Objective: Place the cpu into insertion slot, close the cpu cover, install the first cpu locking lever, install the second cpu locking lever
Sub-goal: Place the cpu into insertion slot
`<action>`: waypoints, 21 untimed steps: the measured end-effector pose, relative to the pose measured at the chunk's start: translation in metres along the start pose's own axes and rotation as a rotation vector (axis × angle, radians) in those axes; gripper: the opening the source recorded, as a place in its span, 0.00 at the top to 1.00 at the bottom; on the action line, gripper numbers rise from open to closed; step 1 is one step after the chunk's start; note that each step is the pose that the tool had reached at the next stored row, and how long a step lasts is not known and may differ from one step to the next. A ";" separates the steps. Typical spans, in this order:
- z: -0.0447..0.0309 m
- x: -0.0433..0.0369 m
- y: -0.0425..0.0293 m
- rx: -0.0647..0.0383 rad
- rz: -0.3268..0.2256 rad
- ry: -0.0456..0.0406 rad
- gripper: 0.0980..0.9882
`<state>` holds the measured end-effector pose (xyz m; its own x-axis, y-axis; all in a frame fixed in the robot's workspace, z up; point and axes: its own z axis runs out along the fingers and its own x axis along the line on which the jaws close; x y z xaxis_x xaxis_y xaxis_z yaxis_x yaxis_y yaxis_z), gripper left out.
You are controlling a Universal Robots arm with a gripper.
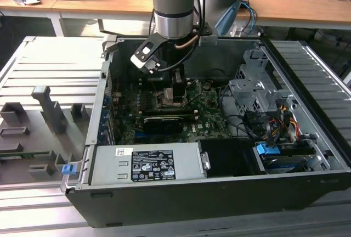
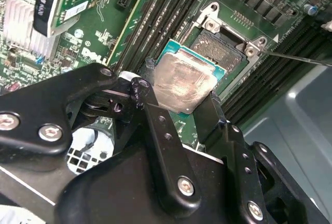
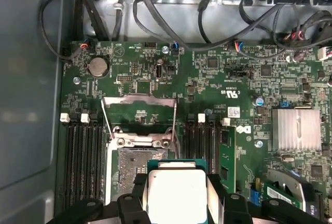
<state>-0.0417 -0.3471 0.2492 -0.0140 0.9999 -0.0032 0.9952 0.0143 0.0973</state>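
Note:
In both wrist views my gripper [image 2: 180,86] [image 3: 176,199] is shut on the cpu [image 2: 184,81] [image 3: 177,193], a pale silver square chip on a green carrier edge, with one black finger at each side. The chip hangs tilted just above and partly over the insertion slot [image 2: 220,47] [image 3: 136,161], whose dark socket with its silver rim lies bare. The cpu cover [image 3: 139,111] is flipped back open beyond the socket. Thin wire locking levers [image 3: 104,121] [image 2: 301,58] stand released beside it. In the exterior view my gripper [image 1: 176,91] reaches down into the open computer case over the motherboard.
Black memory slots [image 3: 83,156] flank the socket on both sides. A finned silver heatsink [image 3: 295,128] and a graphics card [image 1: 164,122] sit nearby. The power supply [image 1: 145,163], drive cage [image 1: 258,89] and loose cables [image 3: 155,11] crowd the case walls.

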 end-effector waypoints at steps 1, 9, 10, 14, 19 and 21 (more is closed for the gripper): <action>0.0022 0.0001 -0.0002 0.000 0.000 0.0000 0.50; 0.0167 0.0073 -0.0019 0.000 0.001 0.0000 0.50; 0.0167 0.0073 -0.0022 0.000 0.001 -0.0002 0.50; 0.0176 0.0073 -0.0023 0.000 0.001 -0.0001 0.50; 0.0185 0.0073 -0.0024 0.000 0.001 0.0003 0.50; 0.0193 0.0073 -0.0025 0.000 0.001 0.0004 0.50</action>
<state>-0.0424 -0.3398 0.2298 -0.0130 0.9999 -0.0028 0.9952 0.0132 0.0973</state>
